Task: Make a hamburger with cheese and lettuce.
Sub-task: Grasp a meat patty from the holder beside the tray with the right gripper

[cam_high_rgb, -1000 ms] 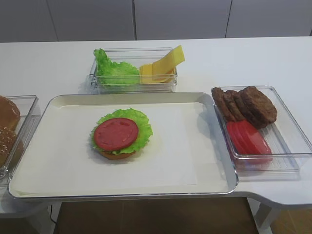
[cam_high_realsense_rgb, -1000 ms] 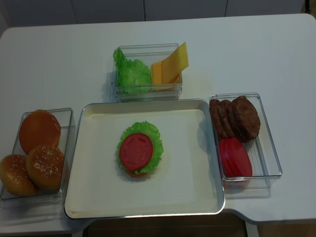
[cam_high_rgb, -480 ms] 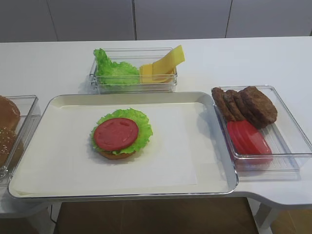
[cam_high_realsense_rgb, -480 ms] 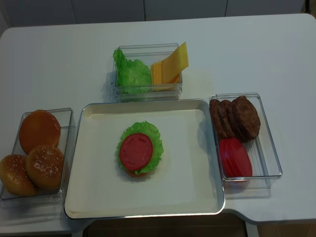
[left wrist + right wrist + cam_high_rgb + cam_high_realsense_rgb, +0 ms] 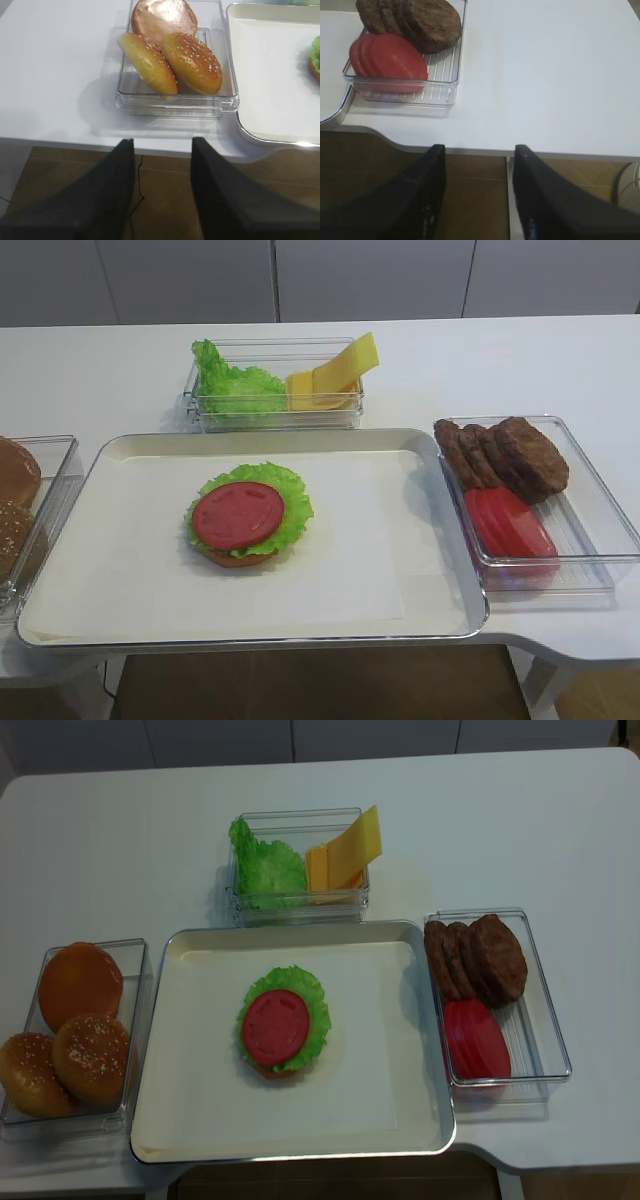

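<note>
Nothing has moved over the last second, so you are in a pause: hamburger point(image 5: 283, 1030) sits centre-left on the tray point(image 5: 390, 1120), built only to bun, leaf and tomato; patty and cheese not yet added

Left gripper point(image 5: 162, 190) and right gripper point(image 5: 479, 192) both hang off the desk point(image 5: 500, 810) edge at frame bottom, jaws apart, holding nothing

Containers:
- upper-centre box point(image 5: 300, 905): lettuce point(image 5: 265, 870) left, cheese point(image 5: 345, 855) right, slices leaning over the rim
- right box point(image 5: 545, 1020): patties point(image 5: 485, 960) above tomato slices point(image 5: 475, 1040)
- left box point(image 5: 135, 1020): three buns point(image 5: 85, 1040)

Judgement: you need a patty or cheese next
</note>
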`<state>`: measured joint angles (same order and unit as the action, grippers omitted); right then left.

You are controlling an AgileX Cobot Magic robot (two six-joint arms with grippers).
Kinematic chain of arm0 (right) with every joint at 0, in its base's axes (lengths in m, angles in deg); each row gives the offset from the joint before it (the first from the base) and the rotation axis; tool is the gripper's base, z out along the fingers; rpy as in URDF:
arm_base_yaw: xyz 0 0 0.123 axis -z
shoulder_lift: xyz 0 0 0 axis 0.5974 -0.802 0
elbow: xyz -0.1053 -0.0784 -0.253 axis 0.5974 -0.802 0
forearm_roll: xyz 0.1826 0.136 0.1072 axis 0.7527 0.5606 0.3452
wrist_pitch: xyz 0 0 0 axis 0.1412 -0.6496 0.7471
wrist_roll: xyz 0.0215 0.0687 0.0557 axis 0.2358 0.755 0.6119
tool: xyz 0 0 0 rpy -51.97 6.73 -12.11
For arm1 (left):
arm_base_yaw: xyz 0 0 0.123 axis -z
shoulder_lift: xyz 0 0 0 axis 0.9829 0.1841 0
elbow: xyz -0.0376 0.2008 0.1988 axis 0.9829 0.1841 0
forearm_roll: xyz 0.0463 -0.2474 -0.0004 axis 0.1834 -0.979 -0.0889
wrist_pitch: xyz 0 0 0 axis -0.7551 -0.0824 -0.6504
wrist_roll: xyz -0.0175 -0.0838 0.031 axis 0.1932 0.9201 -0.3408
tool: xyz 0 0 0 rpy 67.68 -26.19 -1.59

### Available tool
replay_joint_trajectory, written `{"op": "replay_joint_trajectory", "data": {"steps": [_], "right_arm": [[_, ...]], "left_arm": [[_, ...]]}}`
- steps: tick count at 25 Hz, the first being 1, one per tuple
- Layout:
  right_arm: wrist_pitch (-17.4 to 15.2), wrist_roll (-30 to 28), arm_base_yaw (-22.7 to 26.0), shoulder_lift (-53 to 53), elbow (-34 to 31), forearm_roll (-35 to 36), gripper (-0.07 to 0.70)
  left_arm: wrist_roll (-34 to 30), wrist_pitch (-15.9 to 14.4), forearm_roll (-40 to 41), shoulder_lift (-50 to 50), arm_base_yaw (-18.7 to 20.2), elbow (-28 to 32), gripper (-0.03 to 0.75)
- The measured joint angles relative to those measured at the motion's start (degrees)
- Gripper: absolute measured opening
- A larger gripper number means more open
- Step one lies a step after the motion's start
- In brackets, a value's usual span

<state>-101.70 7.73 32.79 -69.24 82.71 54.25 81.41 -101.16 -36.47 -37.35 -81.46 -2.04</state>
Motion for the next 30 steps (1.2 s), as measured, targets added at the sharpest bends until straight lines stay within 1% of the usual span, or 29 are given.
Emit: {"op": "replay_joint_trajectory", "data": {"steps": [6, 11, 14, 18, 23, 30], "right_arm": [[0.1, 0.0, 0.0, 0.0, 0.0, 0.8, 0.336], [4.6, 1.5, 0.0, 0.0, 1.8, 9.0, 0.335], [5.0, 2.6, 0.0, -2.9, 4.7, 10.1, 0.335], [5.2, 2.9, 0.0, -11.4, 10.8, 11.0, 0.336], [5.5, 2.9, 0.0, -24.9, 19.9, 12.1, 0.336], [7.0, 3.2, 0.0, -43.5, 33.1, 14.8, 0.336]], "left_arm": [[0.0, 0.0, 0.0, 0.0, 0.0, 0.0, 0.285], [0.0, 0.0, 0.0, 0.0, 0.0, 0.0, 0.285], [0.0, 0.0, 0.0, 0.0, 0.0, 0.0, 0.285], [0.0, 0.0, 0.0, 0.0, 0.0, 0.0, 0.285], [0.0, 0.0, 0.0, 0.0, 0.0, 0.0, 0.285], [0.0, 0.0, 0.0, 0.0, 0.0, 0.0, 0.285]]}}
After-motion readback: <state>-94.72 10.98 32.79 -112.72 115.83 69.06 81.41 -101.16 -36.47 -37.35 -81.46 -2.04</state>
